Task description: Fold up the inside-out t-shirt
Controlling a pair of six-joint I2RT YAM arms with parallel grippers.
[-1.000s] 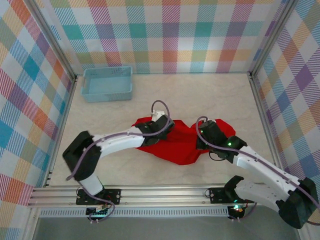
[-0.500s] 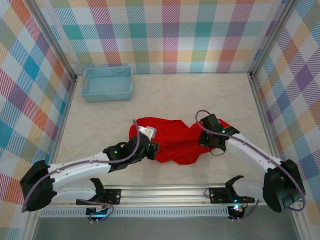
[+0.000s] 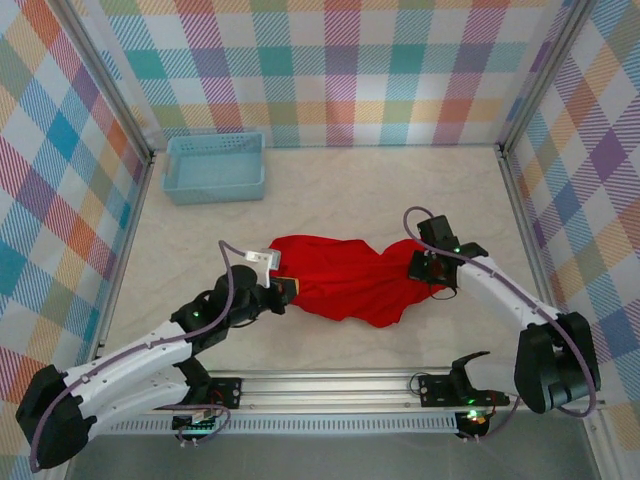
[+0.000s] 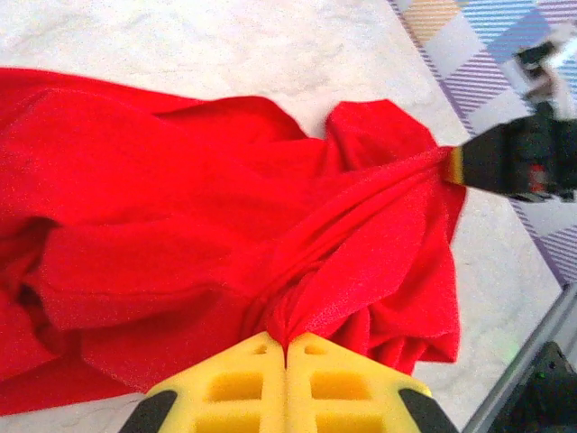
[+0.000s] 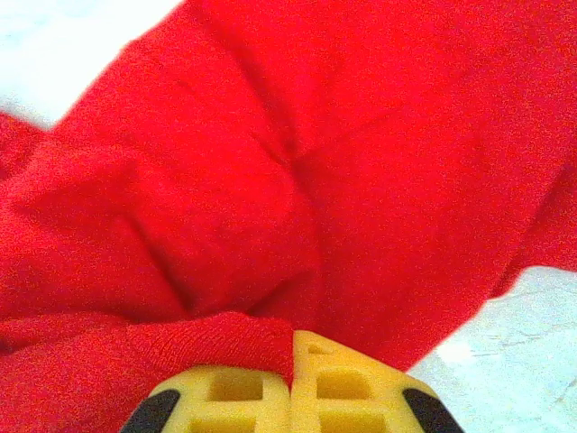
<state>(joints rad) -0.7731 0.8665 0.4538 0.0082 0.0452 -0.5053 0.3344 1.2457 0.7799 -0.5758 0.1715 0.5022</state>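
The inside-out t-shirt (image 3: pixel 345 280) is a plain bright red cloth, stretched left to right across the middle of the table. My left gripper (image 3: pixel 283 290) is shut on its left end; in the left wrist view the t-shirt (image 4: pixel 225 225) gathers into a tight pleat between the yellow fingertips (image 4: pixel 243 361). My right gripper (image 3: pixel 420 266) is shut on the right end, and in the right wrist view a fold of the t-shirt (image 5: pixel 297 162) drapes over the left yellow fingertip (image 5: pixel 225 383). A taut ridge of cloth runs between the two grips.
A light-blue plastic basket (image 3: pixel 216 167) stands at the back left near the checked wall. Metal rails border the table at the left and right sides (image 3: pixel 522 210) and along the front (image 3: pixel 330 385). Bare table lies behind and in front of the shirt.
The left gripper has pulled its end of the shirt leftward and the right gripper has moved rightward and back, but the shirt already lay spread left to right and its outline has changed only a little.
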